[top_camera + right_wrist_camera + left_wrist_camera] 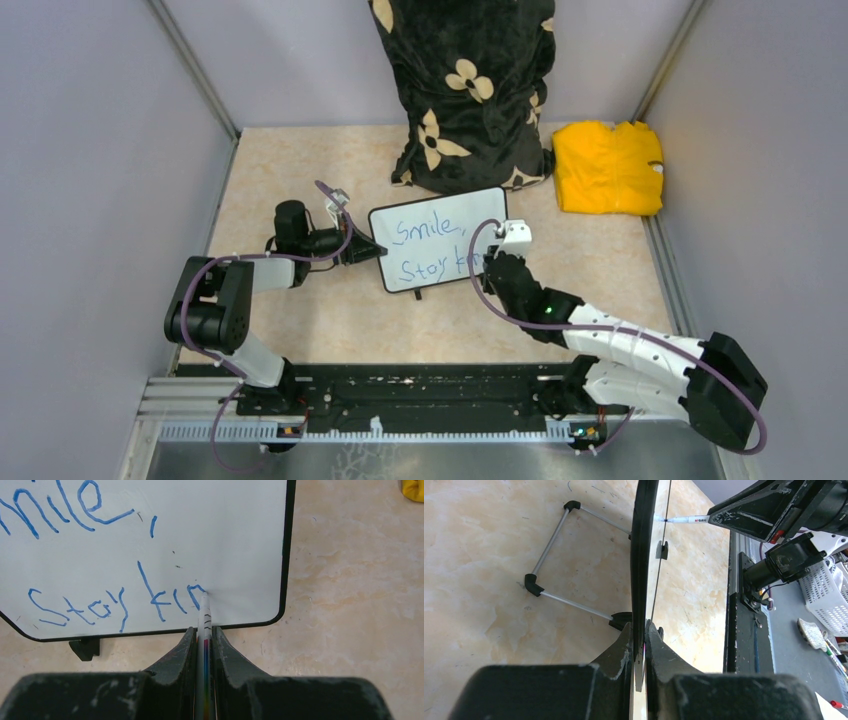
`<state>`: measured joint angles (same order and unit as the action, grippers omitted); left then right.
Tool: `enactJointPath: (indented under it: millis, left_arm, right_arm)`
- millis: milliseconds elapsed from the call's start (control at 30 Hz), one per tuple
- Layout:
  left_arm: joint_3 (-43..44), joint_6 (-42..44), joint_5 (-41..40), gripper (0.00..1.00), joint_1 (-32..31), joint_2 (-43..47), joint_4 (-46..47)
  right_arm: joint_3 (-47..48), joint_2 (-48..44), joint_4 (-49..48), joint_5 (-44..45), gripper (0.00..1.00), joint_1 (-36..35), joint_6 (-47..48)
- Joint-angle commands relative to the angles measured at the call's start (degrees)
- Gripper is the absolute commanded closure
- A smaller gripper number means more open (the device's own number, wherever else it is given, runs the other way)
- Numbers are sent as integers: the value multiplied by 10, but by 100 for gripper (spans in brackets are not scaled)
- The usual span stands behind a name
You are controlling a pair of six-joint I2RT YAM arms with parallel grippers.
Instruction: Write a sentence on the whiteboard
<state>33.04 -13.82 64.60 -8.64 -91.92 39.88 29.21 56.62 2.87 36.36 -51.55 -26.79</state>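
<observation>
The whiteboard (437,238) stands tilted on its wire stand mid-table. My left gripper (362,250) is shut on its left edge; the left wrist view shows the board edge-on (644,555) between the fingers. The sentence (428,248) is in blue: "Smile," above, "Stay kin" below (120,602). My right gripper (492,262) is shut on a white marker (204,620), its tip touching the board at the end of the "n". The marker also shows in the left wrist view (681,519).
A black bag with cream flowers (468,90) stands right behind the board. A yellow cloth (608,167) lies at the back right. The board's wire stand (556,555) rests on the table behind it. Grey walls close the sides.
</observation>
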Motion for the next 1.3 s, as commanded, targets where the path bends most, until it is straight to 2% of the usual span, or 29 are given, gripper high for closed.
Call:
enactJointPath:
  millis: [0,367,800,1267]
  left_arm:
    - [2,34,-30,100,-6,-9,-30]
    - [3,34,-30,100,-6,-10,-30]
    - [3,34,-30,100,-6,-9,-31]
    - [2,35,-31,100,-6,-8,-31]
  right_arm:
    - [-6,-10,-3,-1,100,7,-9]
    - [-16,-11,3,-8,100,7,-20]
    - [41,-64,18,33,100,9,11]
    - [66,-22,-24,10,100,48,27]
